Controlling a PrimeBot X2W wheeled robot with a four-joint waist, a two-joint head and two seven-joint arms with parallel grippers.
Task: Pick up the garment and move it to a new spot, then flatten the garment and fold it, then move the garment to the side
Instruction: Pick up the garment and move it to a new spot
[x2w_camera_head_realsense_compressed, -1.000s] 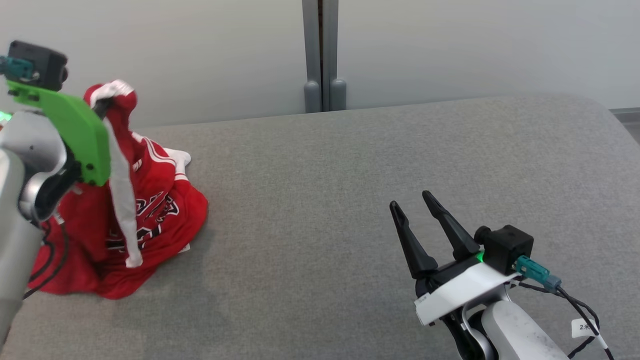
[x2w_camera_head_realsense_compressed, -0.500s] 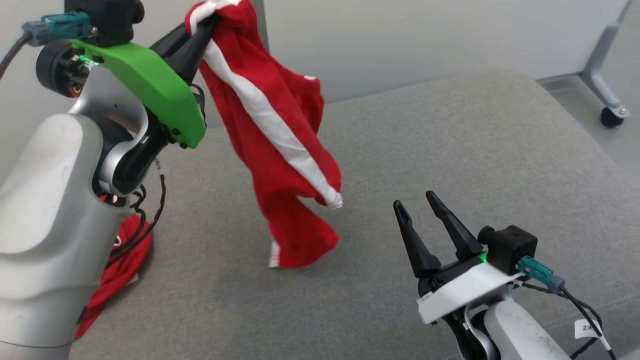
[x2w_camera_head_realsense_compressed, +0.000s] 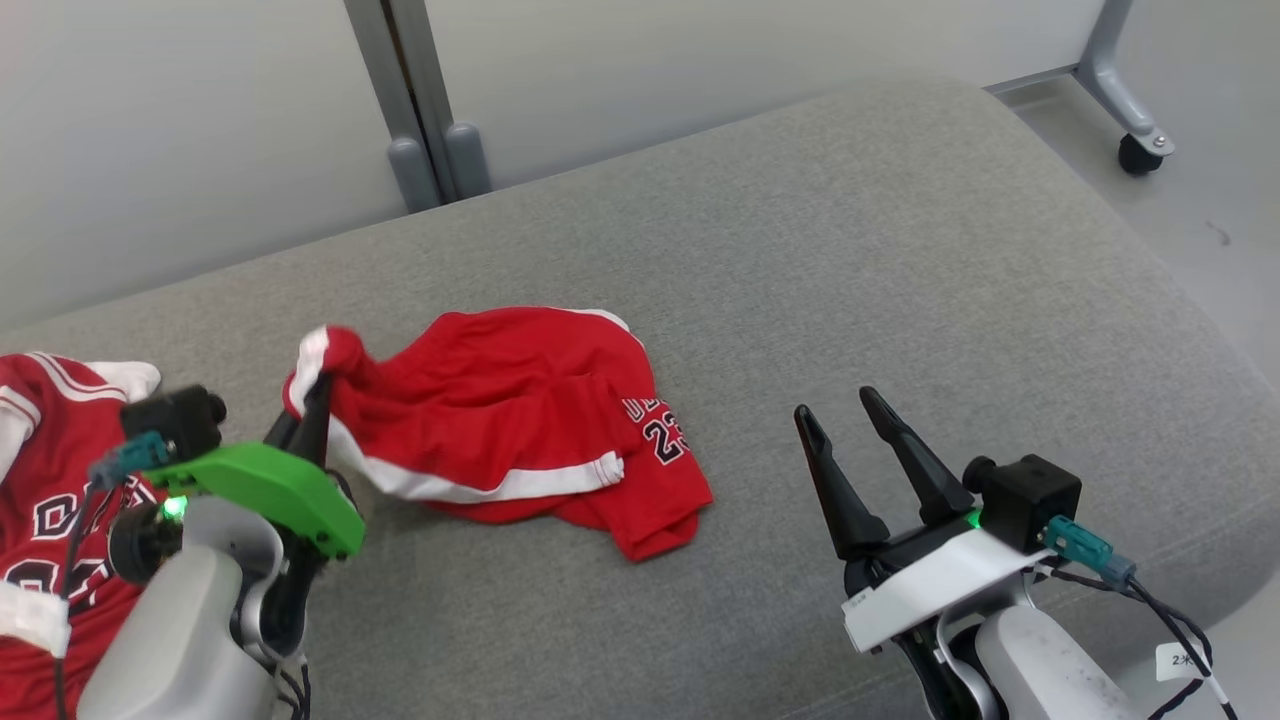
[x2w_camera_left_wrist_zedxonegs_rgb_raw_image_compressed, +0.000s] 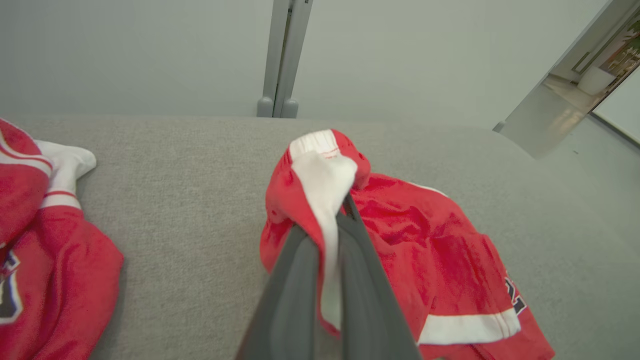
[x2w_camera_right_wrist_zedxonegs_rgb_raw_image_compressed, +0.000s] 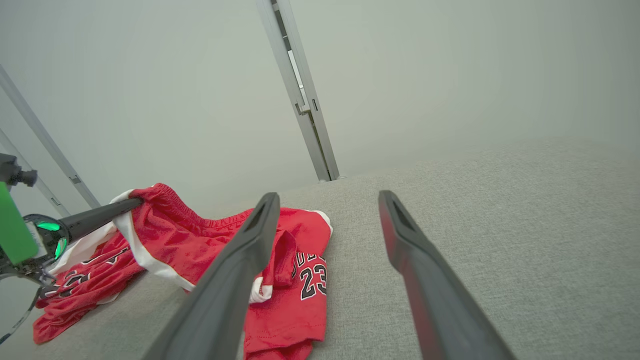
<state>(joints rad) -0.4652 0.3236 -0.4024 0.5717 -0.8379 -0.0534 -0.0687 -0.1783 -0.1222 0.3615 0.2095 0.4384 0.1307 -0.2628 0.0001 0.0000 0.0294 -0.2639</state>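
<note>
Your red athletic shorts with white side stripes and a black "23" (x2w_camera_head_realsense_compressed: 520, 400) lie rumpled on the grey woven-fabric cushion (x2w_camera_head_realsense_compressed: 900, 250), left of the middle in the head view. Most of the cloth rests on the cushion. Only the white-trimmed corner nearest your left arm is drawn up off it.

That corner is pinched in your left end effector (x2w_camera_head_realsense_compressed: 315, 395). In the left wrist view its two dark fingers are pressed together on a bunched fold of white trim and red cloth (x2w_camera_left_wrist_zedxonegs_rgb_raw_image_compressed: 325, 175), with the rest of the shorts spreading away to the right. The printed number sits on the leg nearest your right side, face up.

Your right end effector (x2w_camera_head_realsense_compressed: 835, 405) is to the right of the shorts, apart from them, fingers spread wide with nothing between them. They point up and away over bare cushion.

A second red garment, a jersey with white edging and dark lettering (x2w_camera_head_realsense_compressed: 50, 470), lies heaped at the cushion's far left, separate from the shorts.

Behind the cushion a grey metal post (x2w_camera_head_realsense_compressed: 420, 110) stands against a pale wall. A black caster wheel (x2w_camera_head_realsense_compressed: 1135, 152) rests on the floor at the upper right.
</note>
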